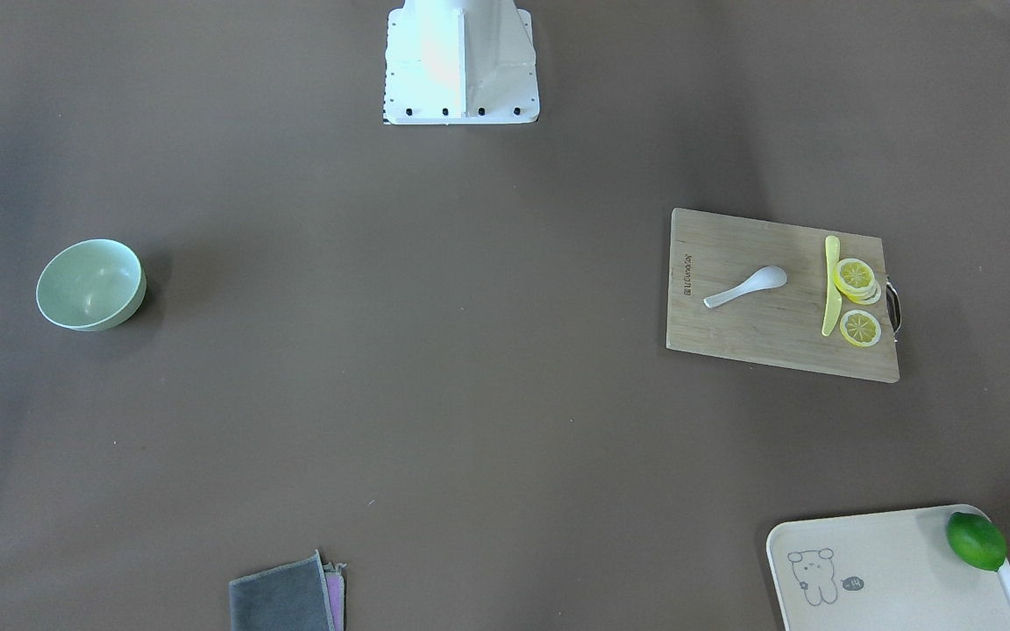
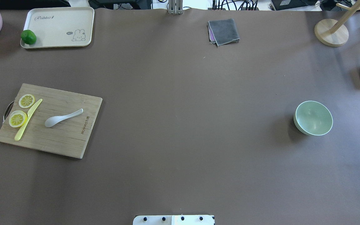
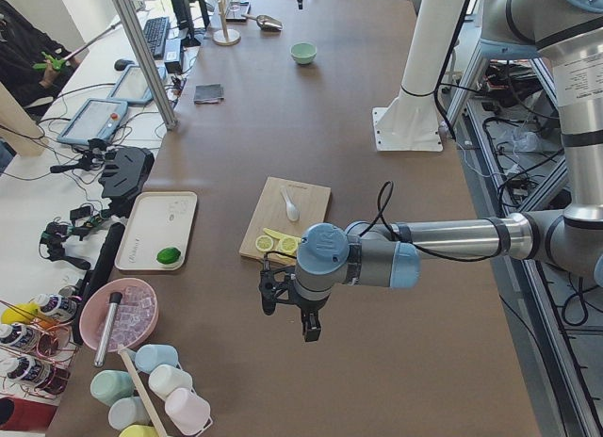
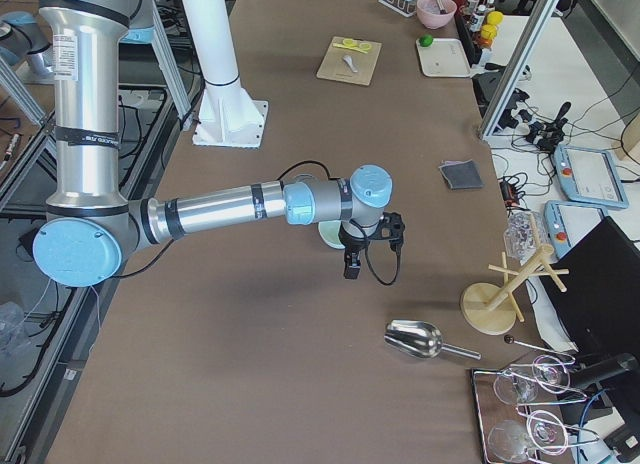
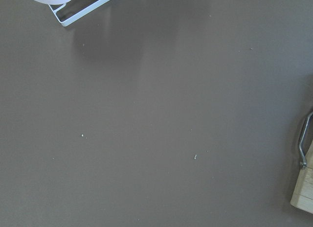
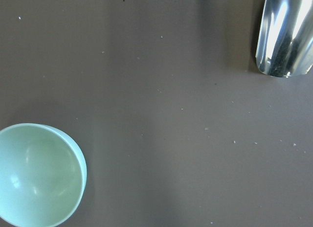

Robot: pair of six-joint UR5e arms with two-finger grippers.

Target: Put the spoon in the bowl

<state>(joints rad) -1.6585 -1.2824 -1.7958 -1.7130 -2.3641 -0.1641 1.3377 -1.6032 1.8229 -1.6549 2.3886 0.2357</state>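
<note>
White spoon (image 2: 63, 117) on cutting board (image 2: 67, 140), bowl (image 2: 313, 118) well apart
Knife (image 2: 28, 119) and lemon slices (image 2: 27, 101) lie beside it; left gripper (image 3: 290, 316) and right gripper (image 4: 370, 246) are open and hold nothing

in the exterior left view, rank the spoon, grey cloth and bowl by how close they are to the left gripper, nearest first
From the left gripper:
1. spoon, on the cutting board just beyond it.
2. grey cloth, farther up the table, on the operators' side.
3. bowl, near the far end.
</note>
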